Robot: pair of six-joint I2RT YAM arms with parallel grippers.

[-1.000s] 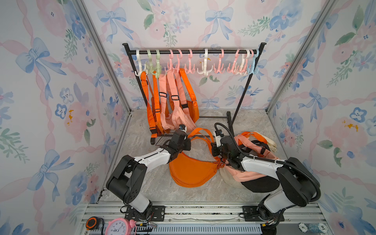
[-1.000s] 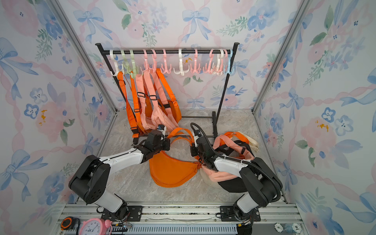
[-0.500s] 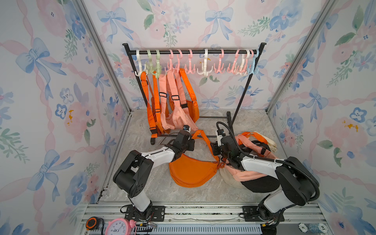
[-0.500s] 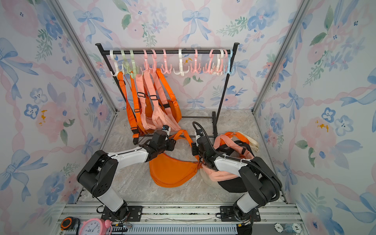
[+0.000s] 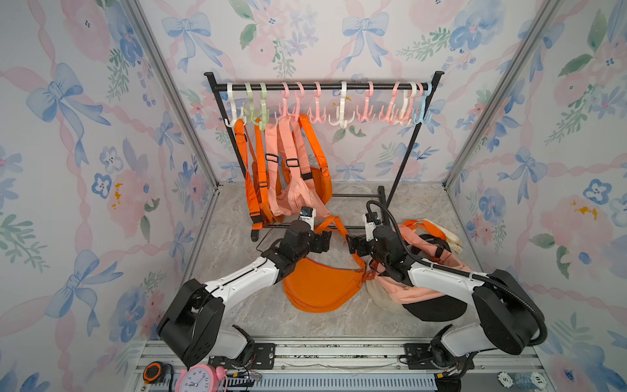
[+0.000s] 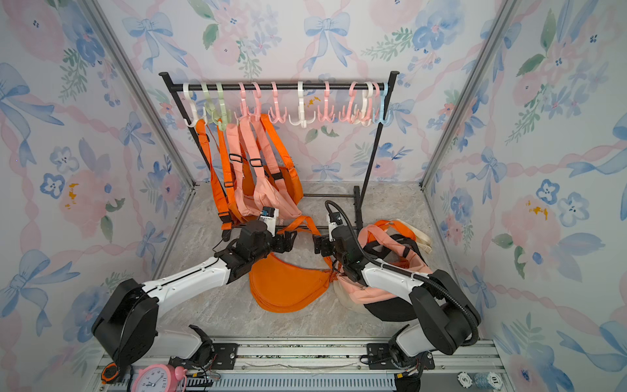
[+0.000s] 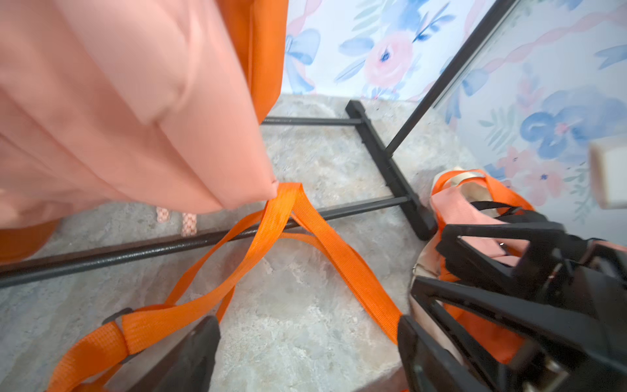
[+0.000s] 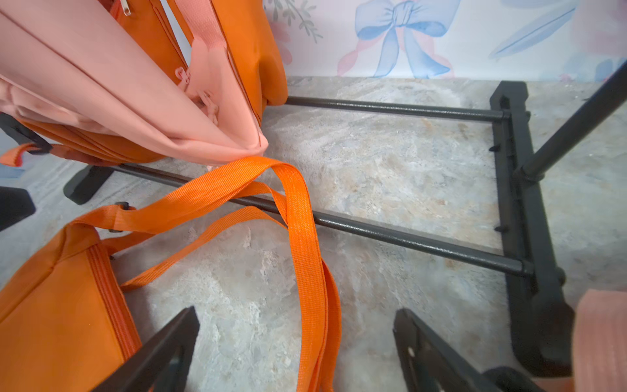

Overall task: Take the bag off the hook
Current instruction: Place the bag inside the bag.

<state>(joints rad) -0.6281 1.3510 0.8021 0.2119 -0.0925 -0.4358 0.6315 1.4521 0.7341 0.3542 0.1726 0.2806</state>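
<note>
At about 11 o'clock on the marble counter [image 5: 234,244], several orange and pink crossbody bags [image 5: 288,183] hang by their straps from the first hooks of the black rack [image 5: 339,87]. The hooks toward 1 o'clock, such as the cream hook [image 5: 342,115], carry nothing. Just in front of these bags the left gripper [image 5: 326,238] is low over the counter and points to 3 o'clock. In the left wrist view its fingers [image 7: 190,353] stand wide apart and hold nothing; mostly bare counter shows between them. In the middle, at 6 o'clock from the rack, the orange bag [image 5: 322,288] lies flat on the counter, free of every hook, so I judge that this bag is already taken off. Its orange strap [image 5: 334,222] makes a loose loop toward 12 o'clock. The top of the loop lies over the rack's lower bar [image 8: 407,241], at the corner of a hanging pink bag, and it is slack because nothing pulls on it. The right gripper [image 5: 351,245] faces the left one from the 3 o'clock side, near but apart. Its fingers [image 8: 427,349] are also spread wide; the strap runs between them in the right wrist view, but they do not press it. At 3 o'clock, behind the right arm, a pile of bags [image 5: 420,234] in pink, cream, black and orange rests on the counter, probably the place for removed bags.
</note>
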